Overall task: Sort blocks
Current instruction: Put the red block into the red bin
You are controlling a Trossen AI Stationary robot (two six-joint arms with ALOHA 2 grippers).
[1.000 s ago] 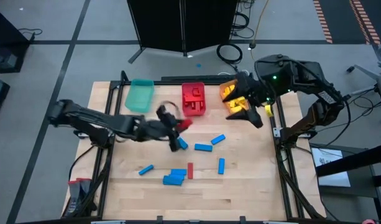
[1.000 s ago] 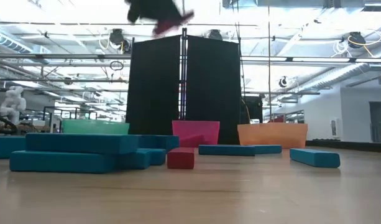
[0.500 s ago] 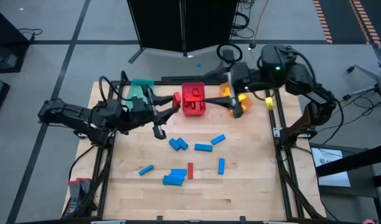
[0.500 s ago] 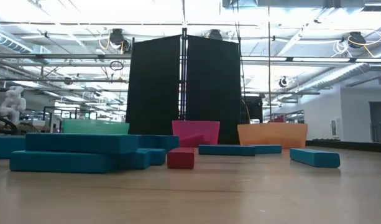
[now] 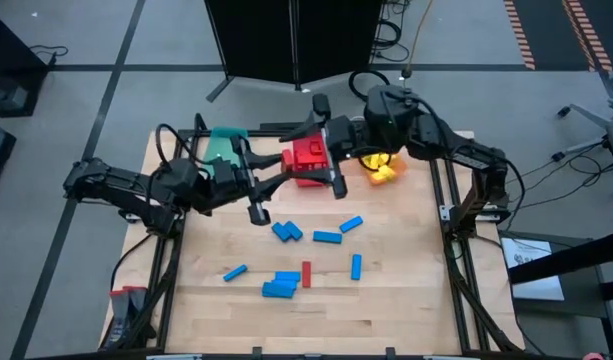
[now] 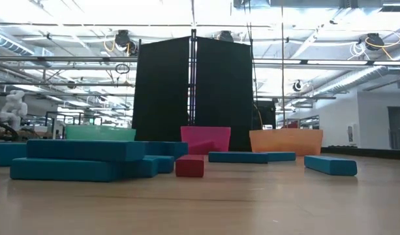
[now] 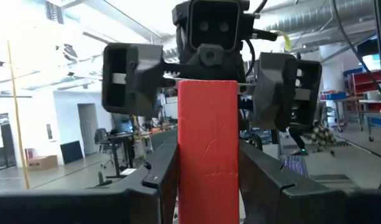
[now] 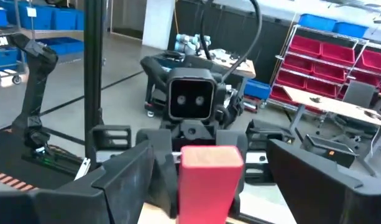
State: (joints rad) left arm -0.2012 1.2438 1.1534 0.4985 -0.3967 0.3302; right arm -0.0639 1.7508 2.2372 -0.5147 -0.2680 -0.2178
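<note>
A red block [image 7: 209, 143] is held in the air by my left gripper [image 5: 282, 167], which is shut on it above the far half of the table, in front of the red bin [image 5: 312, 162]. Facing it from the right, my right gripper [image 5: 325, 149] stands open. The block's free end [image 8: 212, 163] shows between the right gripper's wide-apart fingers without touching them. Several blue blocks [image 5: 286, 232] and one red block [image 5: 306, 273] lie flat on the table. Yellow blocks lie in the orange bin [image 5: 383, 166]. The low view shows no gripper. My left gripper pinches the red block's two long sides [image 7: 185, 182] between its two fingers [image 7: 158, 182], at the block's near end. The block lies along the fingers and sticks out past them toward my right gripper. It is lifted clear of the table, roughly level, coming from the table's left.
Three bins stand in a row at the far edge: a teal bin [image 5: 224, 152], the red bin and the orange bin. The loose blocks lie spread over the middle and near part of the table [image 5: 386, 310]. A black panel [image 6: 193, 91] stands behind the bins.
My left gripper has risen from over the table's middle. It tipped from pointing down to about level, carrying the red block. My right gripper has swung from over the orange bin leftward and turned level, so it faces the block.
</note>
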